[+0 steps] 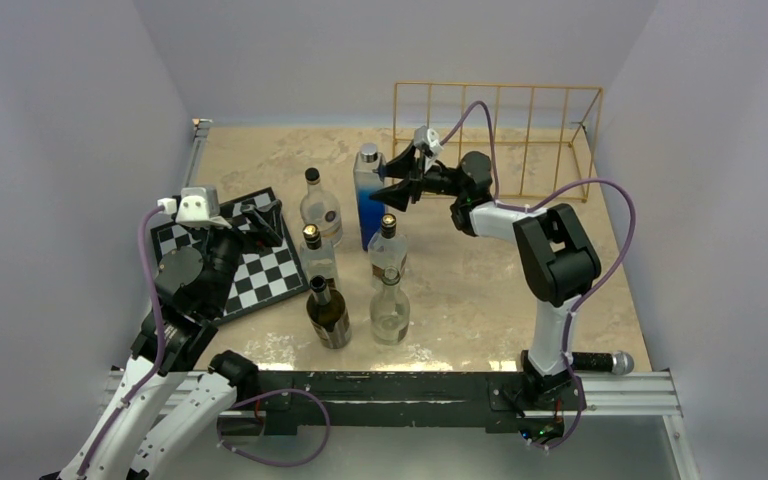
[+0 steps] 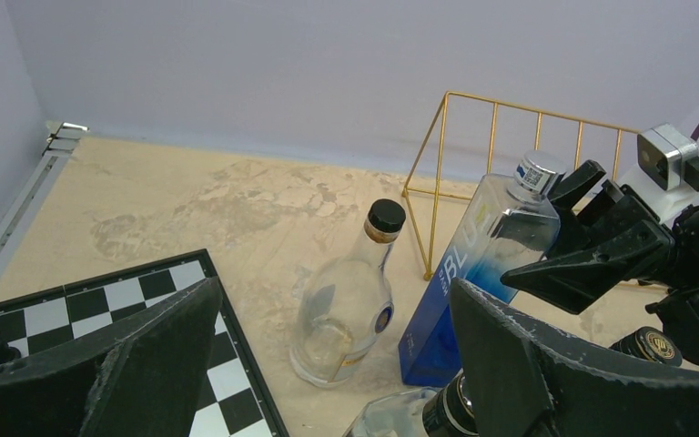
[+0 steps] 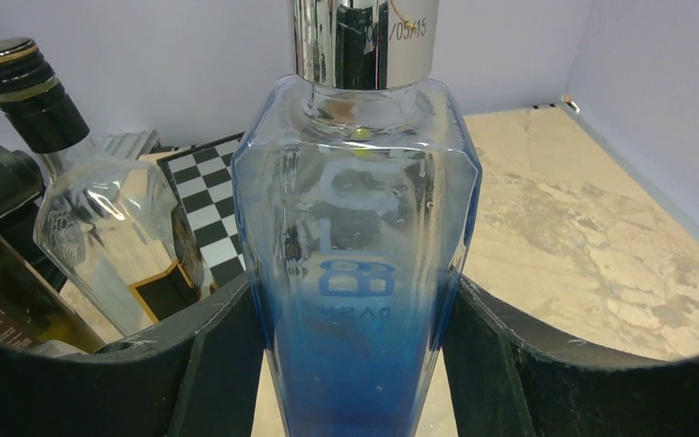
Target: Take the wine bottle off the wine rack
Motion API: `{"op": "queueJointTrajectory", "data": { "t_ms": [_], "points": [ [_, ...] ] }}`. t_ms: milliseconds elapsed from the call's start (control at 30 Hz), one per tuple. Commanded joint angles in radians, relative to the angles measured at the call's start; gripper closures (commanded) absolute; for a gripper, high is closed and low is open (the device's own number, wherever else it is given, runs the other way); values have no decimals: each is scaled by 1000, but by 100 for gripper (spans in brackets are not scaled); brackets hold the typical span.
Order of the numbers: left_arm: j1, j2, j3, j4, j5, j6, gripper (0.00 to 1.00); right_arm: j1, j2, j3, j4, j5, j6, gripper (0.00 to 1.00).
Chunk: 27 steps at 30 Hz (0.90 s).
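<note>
One blue bottle [image 3: 357,228] between right claw [image 3: 350,373] fingers [image 3: 214,364]

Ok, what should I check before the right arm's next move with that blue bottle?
1. Right gripper fingers against both sides of the tall blue-tinted glass bottle with the silver cap: ok.
2. Bottle out of the gold wire rack: ok, it stands in front of it.
3. Bottle upright: ok.
4. Gap to the round clear glass bottle with the black cap: ok, apart.
5. Room beside the clear bottle with the gold-banded cap, on the gripper's near side: cannot tell, very close.
6. Left gripper open, over the black-and-white checkerboard: ok.
</note>
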<state>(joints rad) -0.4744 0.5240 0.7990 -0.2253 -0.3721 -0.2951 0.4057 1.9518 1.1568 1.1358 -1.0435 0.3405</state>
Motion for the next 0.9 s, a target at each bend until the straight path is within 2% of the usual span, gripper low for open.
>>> {"op": "queueJointTrajectory", "data": {
  "t_ms": [0, 67, 233, 333, 867],
  "points": [
    [-5, 7, 9, 44, 12, 11, 1, -2, -44, 15, 224, 13, -5, 100],
    [-4, 10, 9, 44, 13, 11, 1, -3, -45, 7, 228, 14, -5, 98],
    [-4, 13, 8, 43, 14, 11, 1, -4, -51, -7, 231, 16, -12, 73],
    [-5, 13, 8, 44, 12, 11, 1, -4, -56, -15, 232, 19, -11, 63],
    [-4, 15, 8, 43, 15, 9, 1, -13, -129, -51, 190, 50, -53, 26]
  ]
}}
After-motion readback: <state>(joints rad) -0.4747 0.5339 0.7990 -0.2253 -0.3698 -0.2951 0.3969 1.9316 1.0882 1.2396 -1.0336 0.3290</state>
